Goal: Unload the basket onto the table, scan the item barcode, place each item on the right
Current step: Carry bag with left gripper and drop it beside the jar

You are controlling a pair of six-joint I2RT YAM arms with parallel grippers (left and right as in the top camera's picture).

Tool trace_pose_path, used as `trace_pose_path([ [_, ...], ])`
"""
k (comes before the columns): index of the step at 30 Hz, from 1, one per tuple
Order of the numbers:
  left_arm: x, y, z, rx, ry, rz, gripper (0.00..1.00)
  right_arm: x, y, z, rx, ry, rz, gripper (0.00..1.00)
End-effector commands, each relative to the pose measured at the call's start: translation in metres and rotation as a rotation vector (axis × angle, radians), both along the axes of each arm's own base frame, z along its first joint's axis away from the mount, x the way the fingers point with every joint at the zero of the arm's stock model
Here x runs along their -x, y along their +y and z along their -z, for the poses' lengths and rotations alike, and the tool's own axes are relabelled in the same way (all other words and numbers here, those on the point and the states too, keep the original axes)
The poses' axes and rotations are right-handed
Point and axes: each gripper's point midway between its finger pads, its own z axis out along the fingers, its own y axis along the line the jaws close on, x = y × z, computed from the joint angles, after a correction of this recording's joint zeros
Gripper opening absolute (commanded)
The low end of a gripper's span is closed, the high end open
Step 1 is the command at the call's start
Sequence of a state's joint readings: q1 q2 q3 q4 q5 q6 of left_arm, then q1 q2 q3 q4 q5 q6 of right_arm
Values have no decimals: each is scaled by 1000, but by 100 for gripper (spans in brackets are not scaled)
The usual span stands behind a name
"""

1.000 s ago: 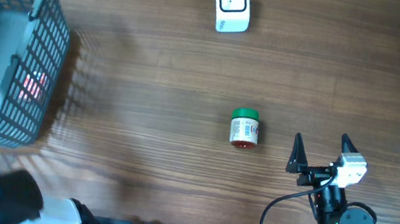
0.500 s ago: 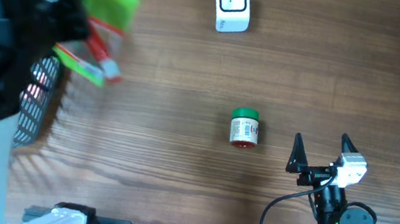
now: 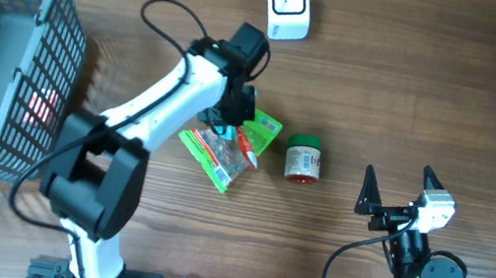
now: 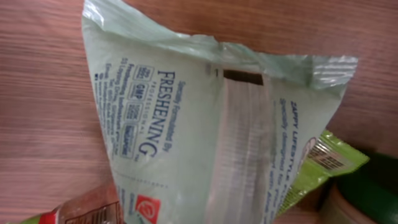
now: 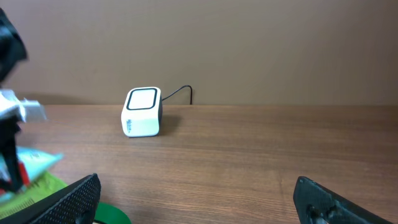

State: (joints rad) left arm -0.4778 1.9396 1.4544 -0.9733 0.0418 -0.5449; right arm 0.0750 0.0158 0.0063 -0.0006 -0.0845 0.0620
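Note:
The item, a green snack packet (image 3: 224,152) with red print, hangs from my left gripper (image 3: 234,120), which is shut on its top edge at mid-table. In the left wrist view a pale packet in front of the green one fills the frame and hides my fingers; a barcode-like patch (image 4: 324,155) shows on the green one's bright edge. The white scanner (image 3: 287,6) stands at the far edge, beyond the packet, and also shows as the scanner (image 5: 143,112) in the right wrist view. My right gripper (image 3: 397,191) stands open near the front right, holding nothing.
A small jar with a green lid (image 3: 303,158) lies just right of the packet, between the two grippers. A grey mesh basket (image 3: 2,50) takes up the left end of the table. The scanner's cable (image 5: 180,93) runs behind it.
My left arm has swung out of the basket area with the packet and brought it down at mid-table, beside the jar. The right arm has not moved.

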Motion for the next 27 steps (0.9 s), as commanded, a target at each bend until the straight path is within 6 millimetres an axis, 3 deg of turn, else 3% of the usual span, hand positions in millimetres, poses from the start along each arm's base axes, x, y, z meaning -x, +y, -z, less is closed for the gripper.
trace_pose_path([
  [1,-3,-14,10,36,5,-28,5,0,-3,-1,9,-5,14,100],
  [2,-4,-15,10,38,2,-27,13,0,-3,-1,9,-5,14,100],
  [4,-5,-15,10,39,-3,-19,66,0,-3,-1,9,-5,14,100],
  [5,-5,-15,10,39,-3,-16,71,0,-3,-1,9,-5,14,100],
  [7,-5,-15,10,38,-4,-4,76,0,-3,-1,9,-5,14,100],
  [14,-9,-17,7,30,-41,170,75,0,-3,-1,9,-5,14,100],
  [17,-18,-16,-8,23,-90,210,83,0,-3,-1,9,-5,14,99],
  [19,-33,-11,-38,12,-159,192,84,0,-3,-1,9,-5,14,100],
  [22,-61,23,-112,-75,-324,147,86,0,-3,-1,9,-5,14,100],
  [24,-75,57,-172,-120,-440,96,87,0,-3,-1,9,-5,14,100],
  [26,-80,106,-229,-163,-550,-25,89,0,-3,-1,9,-5,14,100],
  [27,-79,141,-261,-176,-616,-113,91,0,-3,-1,9,-5,14,100],
])
